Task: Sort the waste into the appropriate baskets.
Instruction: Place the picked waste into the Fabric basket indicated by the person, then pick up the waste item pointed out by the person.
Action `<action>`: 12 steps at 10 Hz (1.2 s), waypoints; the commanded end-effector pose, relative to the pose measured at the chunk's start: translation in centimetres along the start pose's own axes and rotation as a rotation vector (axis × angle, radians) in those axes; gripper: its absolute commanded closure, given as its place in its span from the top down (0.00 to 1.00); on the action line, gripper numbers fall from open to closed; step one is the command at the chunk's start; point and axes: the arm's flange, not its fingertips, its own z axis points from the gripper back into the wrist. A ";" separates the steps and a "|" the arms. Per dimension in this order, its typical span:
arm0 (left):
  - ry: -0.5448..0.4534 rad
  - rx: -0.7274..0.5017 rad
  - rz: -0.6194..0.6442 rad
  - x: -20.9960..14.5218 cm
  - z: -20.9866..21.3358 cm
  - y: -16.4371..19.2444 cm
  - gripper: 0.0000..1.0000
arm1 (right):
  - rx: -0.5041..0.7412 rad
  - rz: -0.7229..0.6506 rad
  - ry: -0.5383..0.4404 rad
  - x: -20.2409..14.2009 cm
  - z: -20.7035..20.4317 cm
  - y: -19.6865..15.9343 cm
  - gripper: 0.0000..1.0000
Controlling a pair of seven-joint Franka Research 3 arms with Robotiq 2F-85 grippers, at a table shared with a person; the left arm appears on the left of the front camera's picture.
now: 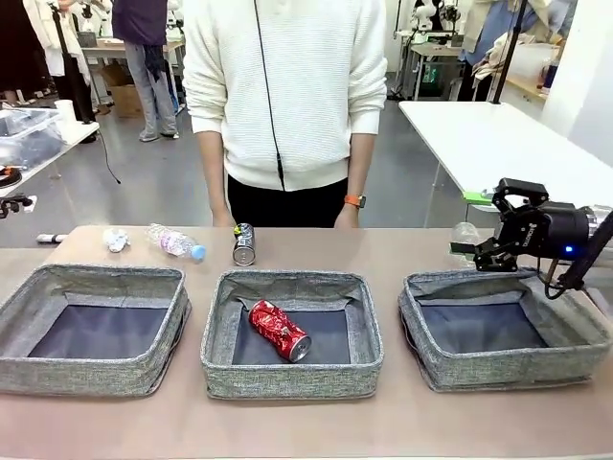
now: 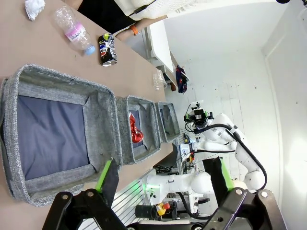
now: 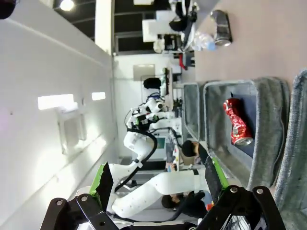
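Both arms' jaws gape empty as the red can lies in the middle basket, one item sorted, while the dark can, blue-capped bottle, paper wad and second bottle wait on the bench beyond it.

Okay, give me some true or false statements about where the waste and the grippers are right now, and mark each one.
1. The dented red can lies in the middle basket. True.
2. The dark printed can is in the left basket. False: it is on the table, beyond the middle basket.
3. The blue-capped bottle lies between the paper wad and the dark printed can. True.
4. The right gripper is shut on a bottle. False: it is open and holds nothing.
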 end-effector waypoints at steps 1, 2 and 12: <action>-0.007 -0.019 -0.019 0.1 -0.1 -0.1 1.00 | 0.020 0.032 -0.001 0.3 -0.1 0.9 1.00; -0.007 -0.019 -0.019 0.1 -0.1 -0.1 1.00 | 0.020 0.032 -0.001 0.3 -0.1 0.9 1.00; -0.007 -0.019 -0.019 0.1 -0.1 -0.1 1.00 | 0.020 0.032 -0.001 0.3 -0.1 0.9 1.00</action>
